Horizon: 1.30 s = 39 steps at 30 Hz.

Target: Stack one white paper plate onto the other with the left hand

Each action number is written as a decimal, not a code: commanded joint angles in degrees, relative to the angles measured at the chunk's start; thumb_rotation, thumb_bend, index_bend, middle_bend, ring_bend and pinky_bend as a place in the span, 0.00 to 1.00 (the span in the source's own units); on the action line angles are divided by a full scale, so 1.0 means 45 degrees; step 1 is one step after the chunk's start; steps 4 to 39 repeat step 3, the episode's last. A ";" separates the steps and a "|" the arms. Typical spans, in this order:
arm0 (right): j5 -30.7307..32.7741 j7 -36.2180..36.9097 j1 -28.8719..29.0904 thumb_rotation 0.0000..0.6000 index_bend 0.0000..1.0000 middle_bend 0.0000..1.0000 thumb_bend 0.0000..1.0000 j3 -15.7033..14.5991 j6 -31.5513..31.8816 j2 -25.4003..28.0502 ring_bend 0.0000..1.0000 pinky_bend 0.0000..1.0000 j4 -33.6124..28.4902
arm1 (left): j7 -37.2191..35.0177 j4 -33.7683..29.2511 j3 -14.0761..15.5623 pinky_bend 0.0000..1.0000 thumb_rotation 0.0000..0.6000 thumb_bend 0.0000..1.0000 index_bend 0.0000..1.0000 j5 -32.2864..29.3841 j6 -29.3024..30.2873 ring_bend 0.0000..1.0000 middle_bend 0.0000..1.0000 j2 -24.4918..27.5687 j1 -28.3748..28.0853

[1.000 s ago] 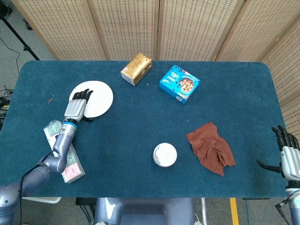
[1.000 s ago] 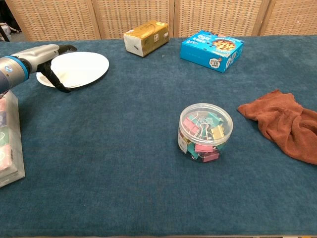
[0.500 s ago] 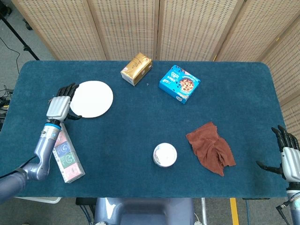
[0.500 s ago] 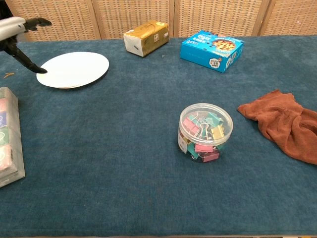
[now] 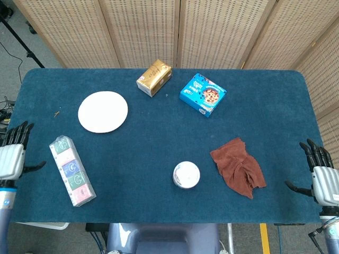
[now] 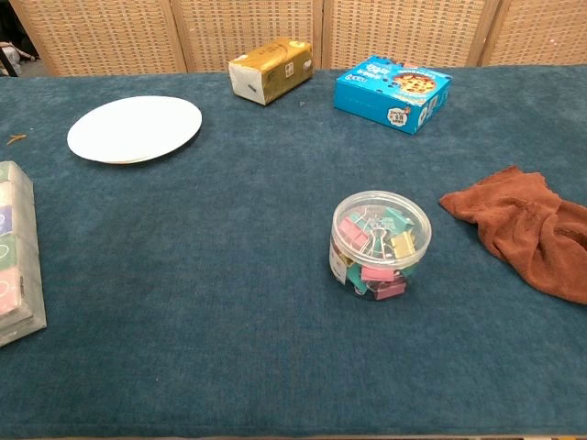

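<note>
A single round of white paper plates (image 5: 103, 111) lies flat on the blue table at the back left, also seen in the chest view (image 6: 134, 128); whether it is one plate or two I cannot tell. My left hand (image 5: 12, 156) hangs over the table's left end, well away from the plates, fingers apart and empty. Over the right end my right hand (image 5: 321, 178) is likewise open and holds nothing. Neither hand shows in the chest view.
A clear case of coloured packs (image 5: 73, 170) lies front left. A gold carton (image 5: 154, 77) and a blue cookie box (image 5: 202, 94) stand at the back. A clear tub of binder clips (image 6: 380, 243) sits mid-front, a rust cloth (image 6: 532, 229) to its right.
My left hand has left the plates and drawn back to the left and toward me, still over the table. The plates stay put. The right hand barely moved.
</note>
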 commanded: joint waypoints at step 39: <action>-0.0239 -0.0044 -0.0058 1.00 0.00 0.00 0.00 -0.0042 0.0256 0.0037 0.00 0.00 -0.0163 | 0.0129 -0.1378 0.0865 0.00 1.00 0.00 0.00 0.0194 0.1025 0.00 0.00 0.0877 0.1385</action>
